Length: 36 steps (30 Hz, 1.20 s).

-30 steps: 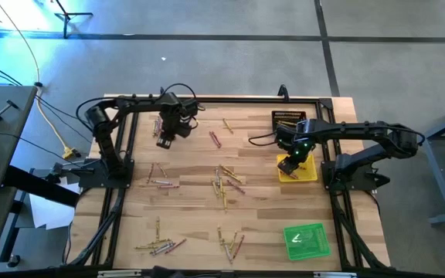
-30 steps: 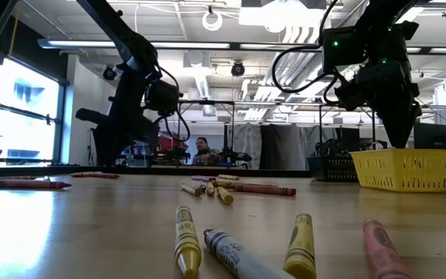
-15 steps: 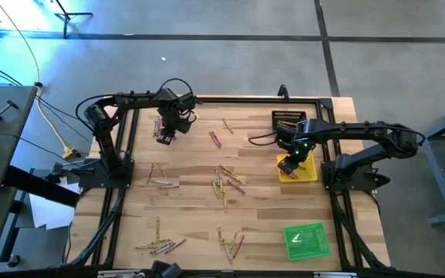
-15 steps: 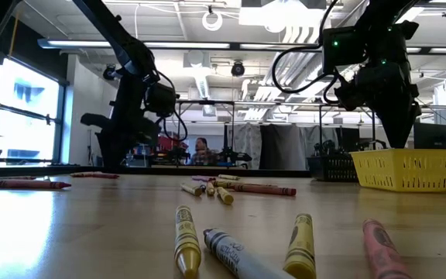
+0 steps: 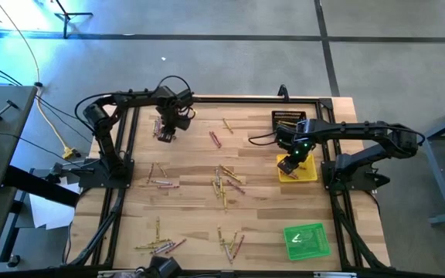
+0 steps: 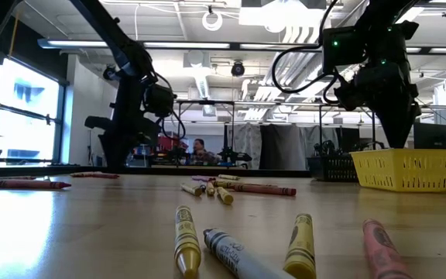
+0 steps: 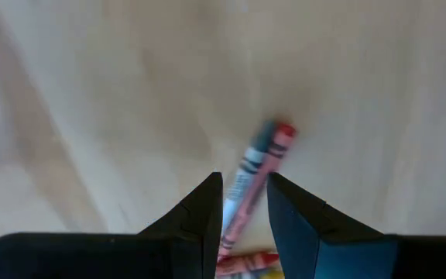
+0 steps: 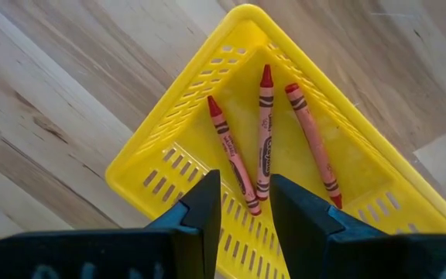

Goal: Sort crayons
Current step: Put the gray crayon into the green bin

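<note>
Barely begun: three red wax crayons (image 8: 265, 139) lying in the yellow slotted plastic tray (image 8: 161, 167) under the parted, empty right gripper (image 8: 246, 205), dozens scattered across the wooden table (image 5: 191, 208), left gripper (image 7: 244, 203) parted over a red-and-grey pair (image 7: 258, 167).

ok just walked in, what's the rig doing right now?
It's sorting crayons off the wooden table into small trays. The right gripper hangs open and empty over the yellow tray, which holds three red crayons. The left gripper is at the far left of the table, jaws open just above a red crayon and a grey one lying side by side, nothing gripped. Most crayons are loose on the table, and the green tray looks empty.
</note>
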### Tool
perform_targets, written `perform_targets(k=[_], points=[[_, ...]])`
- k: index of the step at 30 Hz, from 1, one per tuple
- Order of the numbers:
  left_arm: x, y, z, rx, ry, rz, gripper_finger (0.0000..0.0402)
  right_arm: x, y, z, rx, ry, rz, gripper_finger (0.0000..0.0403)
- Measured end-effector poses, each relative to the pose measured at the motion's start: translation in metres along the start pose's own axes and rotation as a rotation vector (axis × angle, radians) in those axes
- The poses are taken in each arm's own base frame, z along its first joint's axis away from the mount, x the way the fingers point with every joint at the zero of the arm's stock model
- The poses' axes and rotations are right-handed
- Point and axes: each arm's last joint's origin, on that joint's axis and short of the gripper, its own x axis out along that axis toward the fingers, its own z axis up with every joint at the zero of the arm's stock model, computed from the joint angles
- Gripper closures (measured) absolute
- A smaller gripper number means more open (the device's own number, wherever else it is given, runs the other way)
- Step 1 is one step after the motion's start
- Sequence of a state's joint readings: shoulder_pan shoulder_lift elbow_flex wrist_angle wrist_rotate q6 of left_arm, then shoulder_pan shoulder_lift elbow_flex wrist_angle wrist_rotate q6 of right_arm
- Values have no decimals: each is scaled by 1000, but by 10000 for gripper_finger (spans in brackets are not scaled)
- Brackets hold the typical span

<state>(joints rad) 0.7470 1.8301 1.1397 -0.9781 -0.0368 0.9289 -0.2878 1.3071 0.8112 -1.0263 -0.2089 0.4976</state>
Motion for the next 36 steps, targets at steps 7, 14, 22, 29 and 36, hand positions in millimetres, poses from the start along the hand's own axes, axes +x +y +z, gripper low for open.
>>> perform_targets(k=[7, 14, 22, 29, 36], points=[[1, 4, -4, -27, -7, 7, 312, 0, 0, 0, 22, -2, 0, 304], [13, 8, -4, -34, 37, -26, 312, 0, 0, 0, 45, -2, 0, 304], [24, 12, -2, -44, 83, -18, 312, 0, 0, 0, 55, -3, 1, 304], [26, 14, -1, -114, 76, 0, 332, 0, 0, 0, 55, -4, 2, 304], [26, 13, -1, -175, 71, -6, 395, 0, 0, 0, 70, -3, 2, 304]])
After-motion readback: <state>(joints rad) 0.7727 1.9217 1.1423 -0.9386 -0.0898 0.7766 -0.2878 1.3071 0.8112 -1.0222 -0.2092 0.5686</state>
